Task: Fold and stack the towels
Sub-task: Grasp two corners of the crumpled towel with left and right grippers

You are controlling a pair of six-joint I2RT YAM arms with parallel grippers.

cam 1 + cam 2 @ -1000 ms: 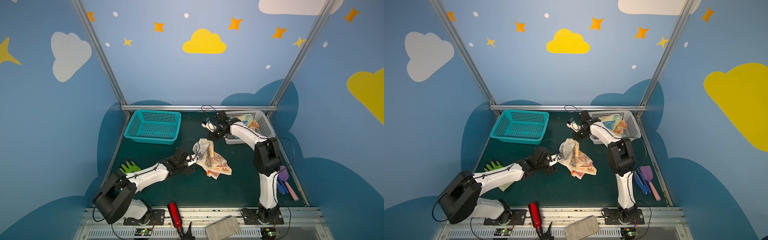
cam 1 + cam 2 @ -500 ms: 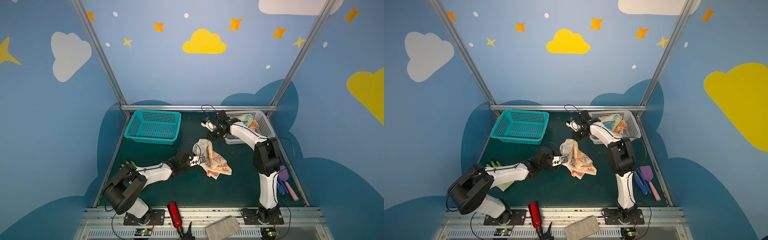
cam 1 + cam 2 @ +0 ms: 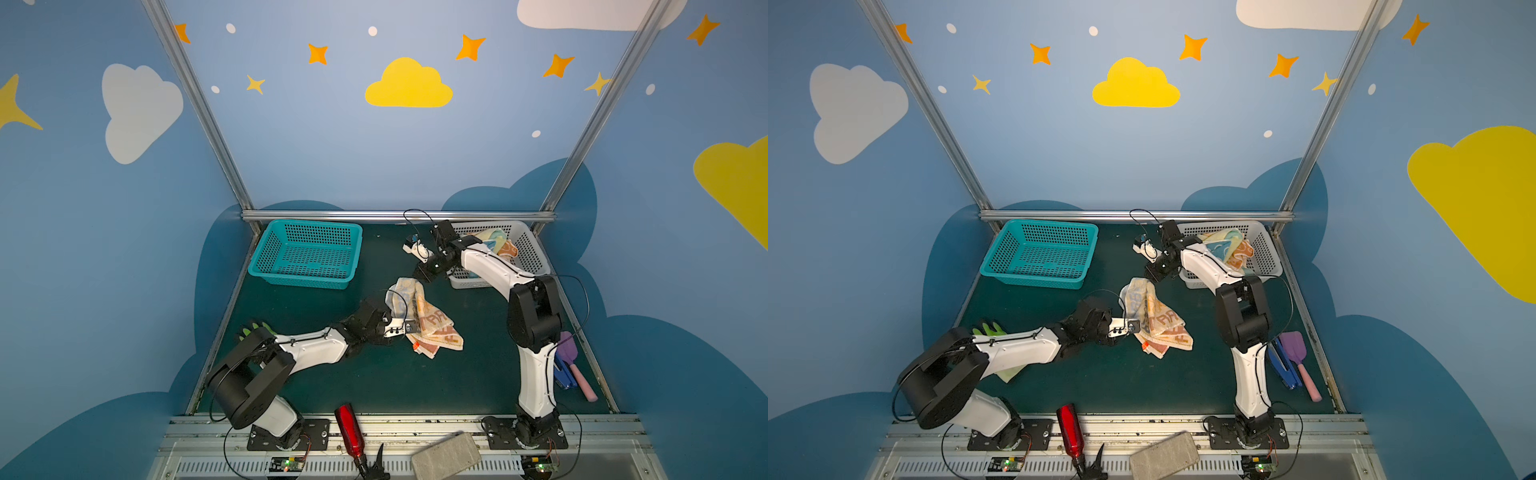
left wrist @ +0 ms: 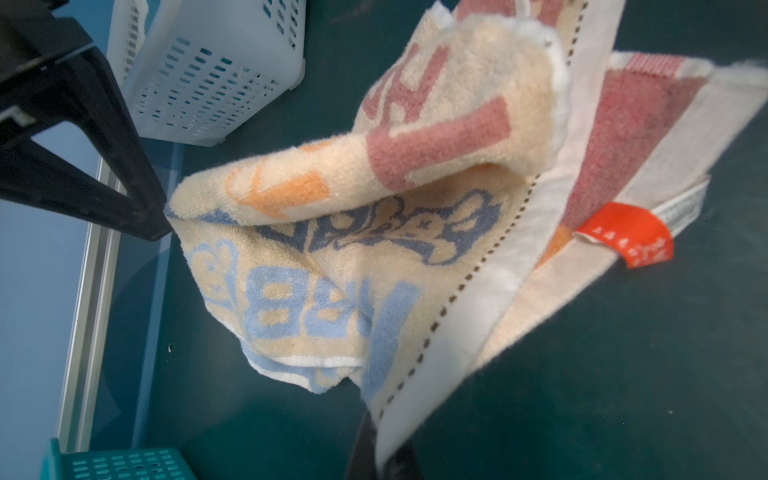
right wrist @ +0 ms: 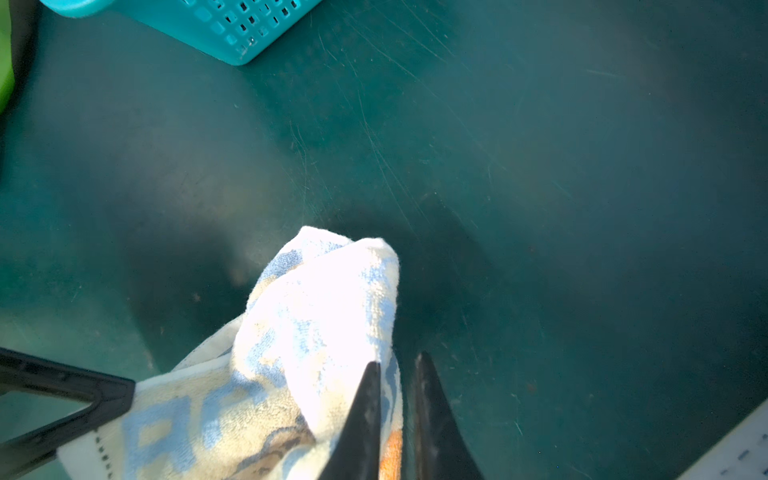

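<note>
Cream towel (image 3: 430, 322) lies crumpled on the green tabletop (image 3: 374, 386) (blue cloud-painted walls (image 3: 332, 145)). Both arms stretch inward, with the left gripper (image 3: 411, 330) and right gripper (image 3: 420, 276) each clamped on its edge.

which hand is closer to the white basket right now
Right. The right hand is beside the near left corner of the white basket, pinching the cream towel; the left hand grips that towel farther from it, toward the front.

You have open mat (image 3: 374, 386) on the near side of the crumpled towel (image 3: 432, 328) — room to pass. Farther back, the lane between the teal basket (image 3: 307, 281) and the white basket (image 3: 530, 253) is partly taken by the right arm (image 3: 486, 262).
</note>
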